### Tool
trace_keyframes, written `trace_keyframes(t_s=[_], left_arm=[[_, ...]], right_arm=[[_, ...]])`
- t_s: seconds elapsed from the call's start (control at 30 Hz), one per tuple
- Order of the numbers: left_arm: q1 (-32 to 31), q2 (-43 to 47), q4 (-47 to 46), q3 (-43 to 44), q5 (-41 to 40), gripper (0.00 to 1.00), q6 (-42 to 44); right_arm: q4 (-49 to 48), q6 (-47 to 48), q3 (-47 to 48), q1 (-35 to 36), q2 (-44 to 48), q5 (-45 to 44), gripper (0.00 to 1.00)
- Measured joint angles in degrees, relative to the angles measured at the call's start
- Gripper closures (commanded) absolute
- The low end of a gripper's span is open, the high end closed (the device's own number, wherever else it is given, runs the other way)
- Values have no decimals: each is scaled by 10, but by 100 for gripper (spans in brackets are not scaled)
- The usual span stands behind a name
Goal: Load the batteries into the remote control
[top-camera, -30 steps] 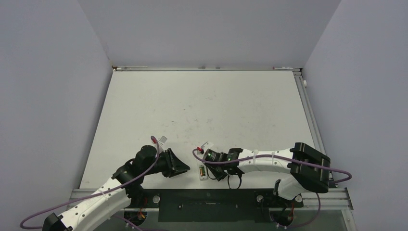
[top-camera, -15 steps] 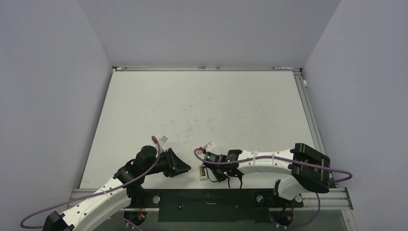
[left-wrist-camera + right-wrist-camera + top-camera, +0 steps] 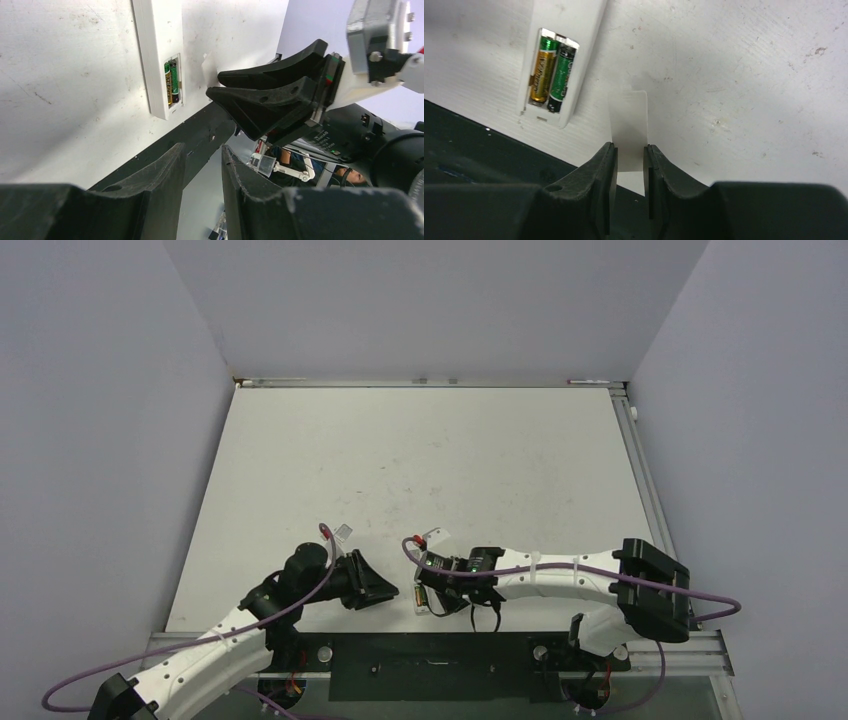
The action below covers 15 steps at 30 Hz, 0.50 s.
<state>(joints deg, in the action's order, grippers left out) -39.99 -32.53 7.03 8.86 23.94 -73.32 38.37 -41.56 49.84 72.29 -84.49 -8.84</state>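
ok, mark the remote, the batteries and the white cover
remote control point(image 3: 574, 15), right wrist view, bare white shell.
batteries point(image 3: 543, 70), right wrist view, gold cell's label.
white cover point(image 3: 628, 115), right wrist view, flat middle.

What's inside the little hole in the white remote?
Two batteries lie side by side in the recess of the remote control: one gold, one green and black. What's under them is hidden.

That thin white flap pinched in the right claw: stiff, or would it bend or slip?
The white flap looks thin and flat, so probably light and slightly bendy. Held by its edge in the right gripper, it might twist or slip. Set flat on the table, it should slide, not roll.
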Motion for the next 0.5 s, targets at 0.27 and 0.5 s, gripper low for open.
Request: trace_keyframes(t_s=[0.27,0.5], left_arm=[[0,-2,-2,-1,4,71,2],[4,-9,10,0,5,72,19]], right_arm=[[29,-47,57,14,0,-12,91],[38,-98,103,28,-29,-23,91]])
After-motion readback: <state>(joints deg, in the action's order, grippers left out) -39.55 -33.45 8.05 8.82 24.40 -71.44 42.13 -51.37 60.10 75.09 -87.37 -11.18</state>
